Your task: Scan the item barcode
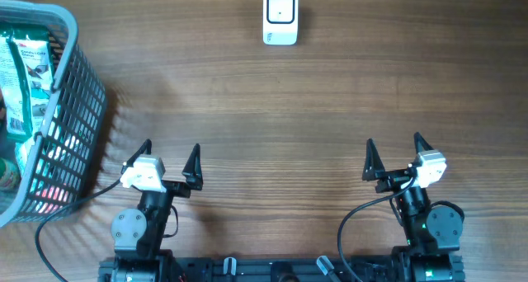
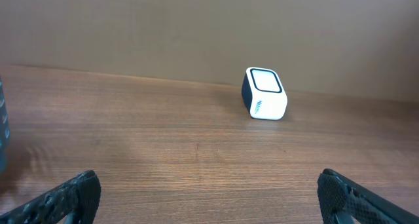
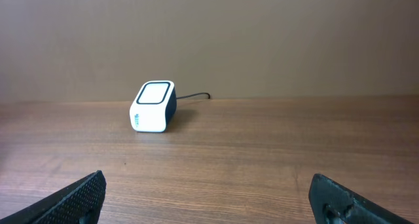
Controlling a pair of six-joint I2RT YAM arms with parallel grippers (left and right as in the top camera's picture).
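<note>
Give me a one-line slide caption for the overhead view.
Left arm and right arm idle, jaws open; white scanner far ahead, basket of packaged items beside the left arm.

Both arms are black. The left hand (image 1: 171,150) and the right hand (image 1: 394,142) each have two black fingers (image 2: 78,192) that taper to sharp, triangular tips. Seen close in the wrist views, their surfaces are matte and finely pebbled. A white, boxy camera block (image 1: 142,174) sits on the left wrist, and a matching white block (image 1: 430,166) on the right. Lower on each arm is a round, dark-grey joint housing (image 1: 128,227) — disc-shaped, with a small mark at its centre. Thin black cables (image 1: 341,237) run from the wrists to a black base rail (image 1: 272,272) — and a tiny green light (image 1: 423,227) glows on the right arm.
</note>
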